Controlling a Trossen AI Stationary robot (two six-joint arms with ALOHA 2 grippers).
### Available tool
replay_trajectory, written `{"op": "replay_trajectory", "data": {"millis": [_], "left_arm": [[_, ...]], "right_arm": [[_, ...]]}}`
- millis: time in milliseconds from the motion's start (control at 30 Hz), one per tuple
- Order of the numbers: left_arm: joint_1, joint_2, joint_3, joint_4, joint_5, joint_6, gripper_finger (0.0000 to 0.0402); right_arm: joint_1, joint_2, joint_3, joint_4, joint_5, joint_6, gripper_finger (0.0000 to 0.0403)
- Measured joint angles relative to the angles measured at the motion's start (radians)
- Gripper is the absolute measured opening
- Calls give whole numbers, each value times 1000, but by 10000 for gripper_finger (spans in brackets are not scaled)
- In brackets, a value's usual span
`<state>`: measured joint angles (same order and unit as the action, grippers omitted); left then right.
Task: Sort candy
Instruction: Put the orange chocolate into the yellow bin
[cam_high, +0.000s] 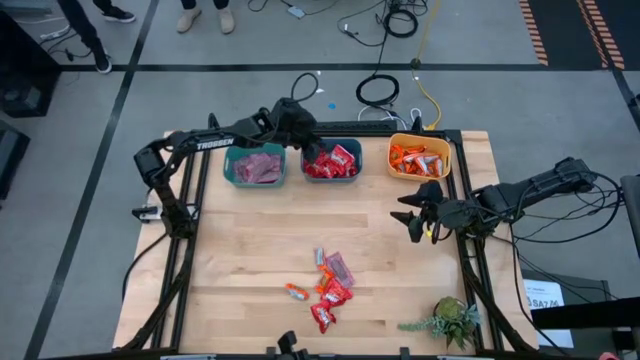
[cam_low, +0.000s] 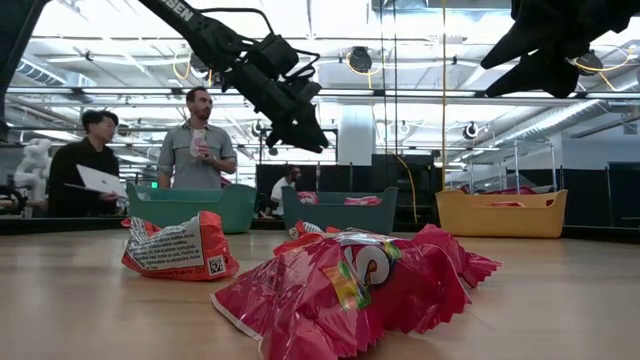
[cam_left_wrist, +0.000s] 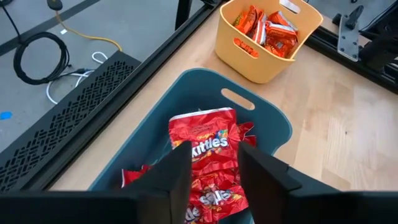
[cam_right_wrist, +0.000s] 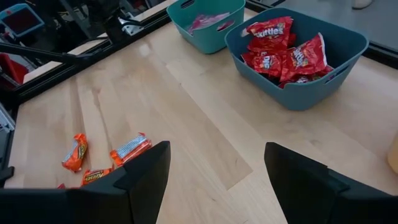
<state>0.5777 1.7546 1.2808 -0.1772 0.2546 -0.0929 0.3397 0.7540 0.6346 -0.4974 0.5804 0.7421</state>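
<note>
The candy is sitting in two places. Some packs are lying in a small heap (cam_high: 328, 285) on the wooden table (cam_high: 250, 240), near its front edge. They are flat and shiny, about half orange, with two red ones and one pinkish one. The rest is already lying in bins at the back. The left teal bin (cam_high: 254, 165) is holding pinkish packs, the middle teal bin (cam_high: 332, 162) is holding red packs, and the yellow bin (cam_high: 420, 158) is holding orange ones.

The left gripper (cam_left_wrist: 210, 171) is hanging over the middle teal bin. Its fingers are standing a little apart with nothing between them, and a red pack (cam_left_wrist: 208, 140) is lying right under them.

The right gripper (cam_high: 412, 212) is waiting above the table's right side, partly open and holding nothing.
</note>
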Motion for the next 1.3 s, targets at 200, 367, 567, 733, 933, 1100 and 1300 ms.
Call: {"op": "replay_trajectory", "data": {"millis": [200, 367, 567, 733, 933, 1100, 1300], "left_arm": [[0, 0, 0, 0, 0, -2, 159], [0, 0, 0, 0, 0, -2, 162], [-7, -37, 1, -4, -1, 23, 162], [-34, -103, 1, -109, -56, 30, 162], [-134, -165, 1, -293, -199, 29, 162], [-251, -203, 1, -372, -312, 2, 162], [-360, -234, 0, -445, -303, -44, 162]], "right_arm": [[0, 0, 0, 0, 0, -1, 254], [0, 0, 0, 0, 0, -1, 254], [0, 0, 0, 0, 0, -2, 254], [0, 0, 0, 0, -3, -2, 254], [0, 0, 0, -1, -5, -25, 254], [0, 0, 0, 0, -5, -59, 254], [0, 0, 0, 16, -2, -103, 254]]}}
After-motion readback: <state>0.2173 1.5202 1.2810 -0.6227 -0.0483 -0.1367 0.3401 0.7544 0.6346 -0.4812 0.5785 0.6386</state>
